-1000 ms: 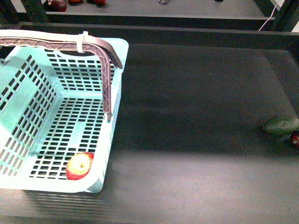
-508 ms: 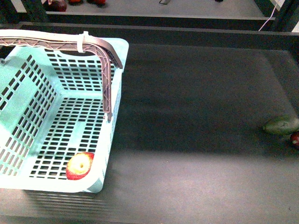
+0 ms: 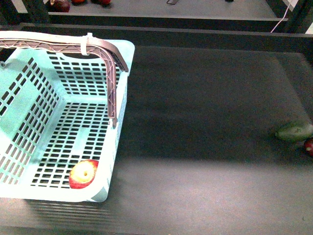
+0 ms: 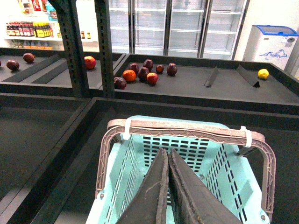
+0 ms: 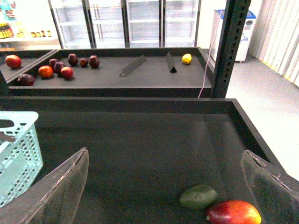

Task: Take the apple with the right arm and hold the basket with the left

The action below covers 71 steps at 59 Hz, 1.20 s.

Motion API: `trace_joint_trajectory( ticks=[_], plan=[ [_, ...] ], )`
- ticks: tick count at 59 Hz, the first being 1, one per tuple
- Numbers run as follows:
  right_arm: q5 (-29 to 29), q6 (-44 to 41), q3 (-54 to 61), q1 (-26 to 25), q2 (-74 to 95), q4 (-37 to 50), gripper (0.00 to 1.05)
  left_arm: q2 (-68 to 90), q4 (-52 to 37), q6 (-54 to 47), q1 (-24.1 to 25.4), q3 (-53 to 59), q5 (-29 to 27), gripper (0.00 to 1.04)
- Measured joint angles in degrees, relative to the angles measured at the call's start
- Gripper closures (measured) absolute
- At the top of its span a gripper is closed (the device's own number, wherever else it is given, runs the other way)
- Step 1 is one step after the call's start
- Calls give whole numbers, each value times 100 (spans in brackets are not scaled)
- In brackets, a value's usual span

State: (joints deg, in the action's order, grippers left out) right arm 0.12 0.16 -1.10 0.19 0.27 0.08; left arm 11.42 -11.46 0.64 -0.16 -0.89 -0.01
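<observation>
The basket (image 3: 29, 147) occupies the 9 o'clock side of the front view, resting on the dark tabletop (image 3: 205, 112). Its grey-brown swing handles (image 3: 105, 54) stand raised over the far rim and are bound by a white tie (image 3: 86, 44). The apple (image 3: 83, 174) lies on the slotted floor inside the basket, in the near corner at 7 o'clock in the front view, touching or just beside the near wall; its stem dimple faces up.

At 3 o'clock in the front view, a dark green oval fruit (image 3: 294, 131) lies on the tabletop, with a red fruit (image 3: 309, 146) just beside it at the frame edge. Both are well apart from the basket.

Left tool (image 4: 168, 156): fingers pressed together with no gap and nothing between them, positioned above the basket interior, short of the handles.

Right tool (image 5: 168, 172): fingers spread wide, nothing between them, above bare tabletop, with the green fruit and red fruit near one finger.

Neither arm appears in the front view.
</observation>
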Motion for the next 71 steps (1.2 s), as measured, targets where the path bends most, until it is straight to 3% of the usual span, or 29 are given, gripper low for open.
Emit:
trace_joint_trajectory(
  ticks=[10, 34, 63, 71],
  plan=[
    [2, 0, 0, 0, 0, 0, 9, -1025, 1102, -2, 0, -2, 0, 102],
    [2, 0, 0, 0, 0, 0, 9, -1106, 1137, 2, 0, -2, 0, 101],
    [0, 0, 0, 0, 0, 0, 9, -1106, 1137, -4, 0, -2, -2, 6],
    [2, 0, 0, 0, 0, 0, 9, -1106, 1139, -13, 0, -2, 0, 7]
  ],
)
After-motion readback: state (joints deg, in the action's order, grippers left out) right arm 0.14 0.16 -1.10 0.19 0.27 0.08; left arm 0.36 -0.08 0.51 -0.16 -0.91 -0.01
